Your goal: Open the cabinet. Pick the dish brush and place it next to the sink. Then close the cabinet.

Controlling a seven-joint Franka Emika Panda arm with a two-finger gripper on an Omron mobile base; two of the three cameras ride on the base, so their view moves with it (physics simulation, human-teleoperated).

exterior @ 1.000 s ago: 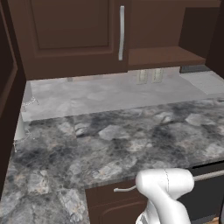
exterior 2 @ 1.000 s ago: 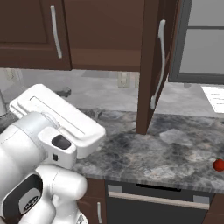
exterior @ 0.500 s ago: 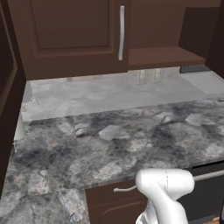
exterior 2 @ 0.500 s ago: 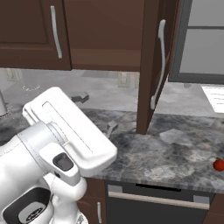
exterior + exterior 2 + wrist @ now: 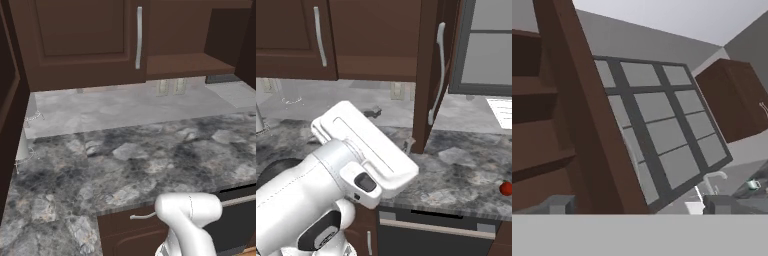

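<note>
Now reach for the brush.
Door (image 5: 428, 75) hangs open; claw (image 5: 634, 205) wide, empty; round red thing sits by counter's (image 5: 466, 175) right edge.

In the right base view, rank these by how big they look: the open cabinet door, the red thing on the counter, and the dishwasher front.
1. Open cabinet door, though it stands nearer the camera.
2. Dishwasher front, partly cut off.
3. Red thing, by far the smallest.

The cabinet (image 5: 376, 40) hangs above the counter (image 5: 125, 160) (round red thing at its right end).
</note>
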